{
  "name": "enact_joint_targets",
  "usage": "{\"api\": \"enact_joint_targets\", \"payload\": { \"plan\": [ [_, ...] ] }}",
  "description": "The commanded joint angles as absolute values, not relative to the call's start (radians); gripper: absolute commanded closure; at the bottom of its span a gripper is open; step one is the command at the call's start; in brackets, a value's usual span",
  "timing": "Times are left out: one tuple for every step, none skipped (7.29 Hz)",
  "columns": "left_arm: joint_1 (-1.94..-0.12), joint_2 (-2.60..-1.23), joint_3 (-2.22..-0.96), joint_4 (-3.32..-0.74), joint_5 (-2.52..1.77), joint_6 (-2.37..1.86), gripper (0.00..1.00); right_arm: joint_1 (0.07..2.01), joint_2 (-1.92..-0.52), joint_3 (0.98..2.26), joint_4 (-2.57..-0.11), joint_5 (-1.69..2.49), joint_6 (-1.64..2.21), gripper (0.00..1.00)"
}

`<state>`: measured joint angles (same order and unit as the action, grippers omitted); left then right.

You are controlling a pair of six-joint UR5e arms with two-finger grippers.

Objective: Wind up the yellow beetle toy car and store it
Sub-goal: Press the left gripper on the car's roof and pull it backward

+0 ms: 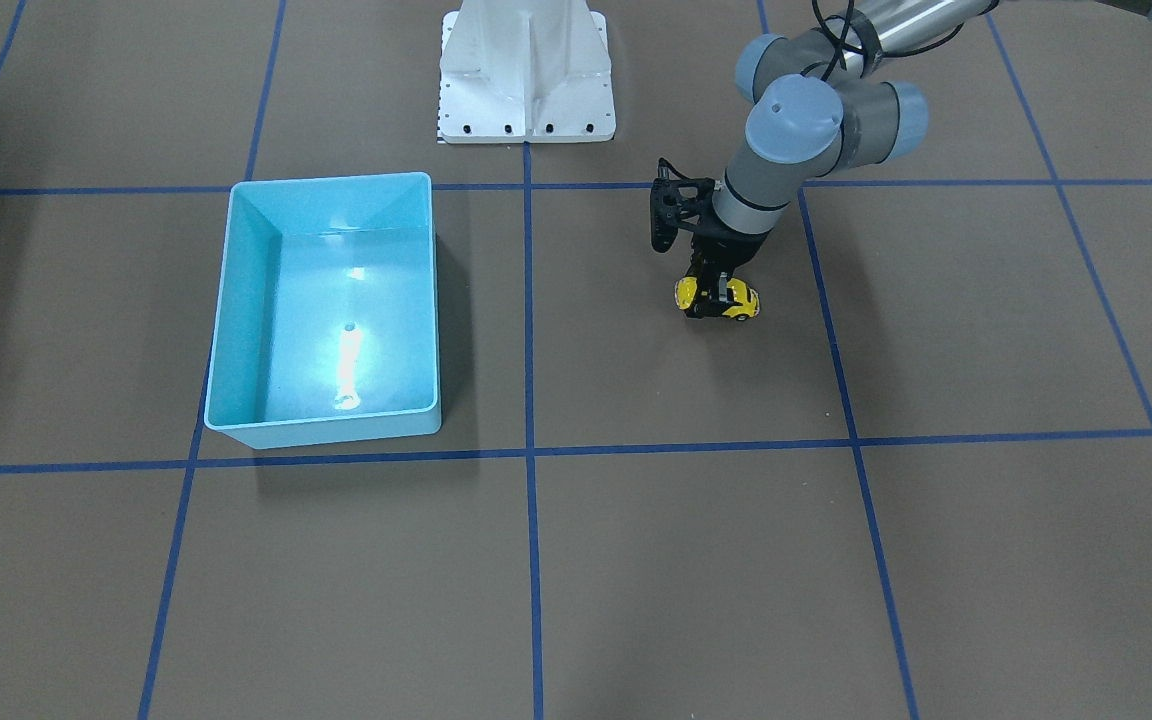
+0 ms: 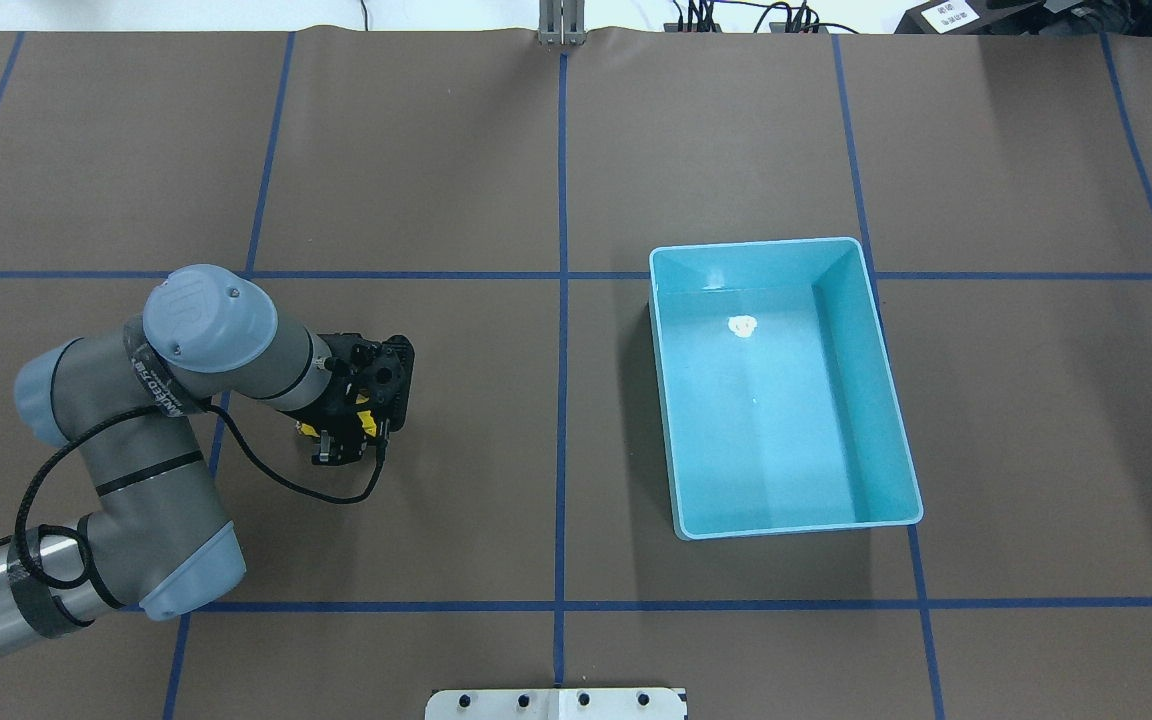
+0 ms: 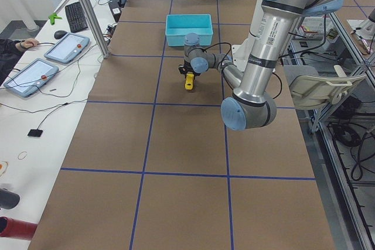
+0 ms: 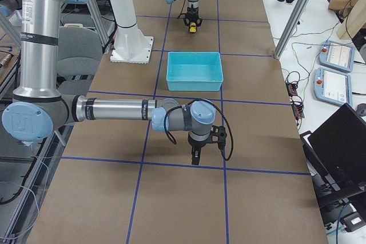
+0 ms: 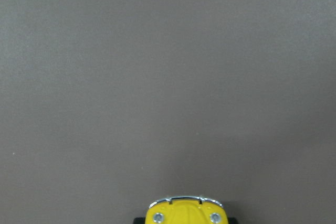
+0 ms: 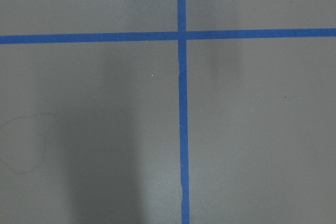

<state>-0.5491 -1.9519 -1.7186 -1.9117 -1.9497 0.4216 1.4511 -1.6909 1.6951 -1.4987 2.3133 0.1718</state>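
Observation:
The yellow beetle toy car (image 1: pixel 742 300) rests on the brown table to the left side of the robot, in the same grid row as the bin. My left gripper (image 1: pixel 714 300) comes straight down over it, its black fingers clamped across the car's middle, so only the yellow ends show. From overhead only a sliver of the car (image 2: pixel 364 424) shows under the left gripper (image 2: pixel 341 445). The left wrist view catches the car's nose (image 5: pixel 184 214) at its bottom edge. The light blue bin (image 1: pixel 321 430) stands empty. My right gripper (image 4: pixel 195 157) hangs low over the table; I cannot tell whether it is open or closed.
The robot's white base plate (image 1: pixel 526 80) sits at the table's robot-side edge. Blue tape lines (image 6: pixel 182 129) grid the brown table. Beyond the table's far edge a white side desk carries tablets (image 3: pixel 67 48) and cables, and a person's sleeve (image 3: pixel 9 51) rests there.

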Motion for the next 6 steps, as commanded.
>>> {"api": "enact_joint_targets", "payload": {
  "plan": [
    [-0.551, -1.928, -1.692, -1.979, -1.974, 0.419, 0.61, 1.451, -1.690, 1.697, -1.499, 2.313, 0.172, 0.00],
    [-0.560, -1.922, -1.692, -1.979, -2.000, 0.420, 0.61, 1.451, -1.690, 1.697, -1.499, 2.313, 0.172, 0.00],
    [-0.564, -1.916, -1.692, -1.980, -2.015, 0.422, 0.61, 1.451, -1.690, 1.697, -1.499, 2.313, 0.172, 0.00],
    [-0.574, -1.910, -1.693, -1.982, -2.035, 0.423, 0.61, 1.451, -1.690, 1.697, -1.499, 2.313, 0.172, 0.00],
    [-0.584, -1.890, -1.695, -2.006, -2.051, 0.423, 0.61, 1.451, -1.690, 1.697, -1.499, 2.313, 0.172, 0.00],
    [-0.589, -1.869, -1.695, -2.040, -2.054, 0.423, 0.61, 1.451, -1.690, 1.698, -1.499, 2.313, 0.172, 0.00]
  ]
}}
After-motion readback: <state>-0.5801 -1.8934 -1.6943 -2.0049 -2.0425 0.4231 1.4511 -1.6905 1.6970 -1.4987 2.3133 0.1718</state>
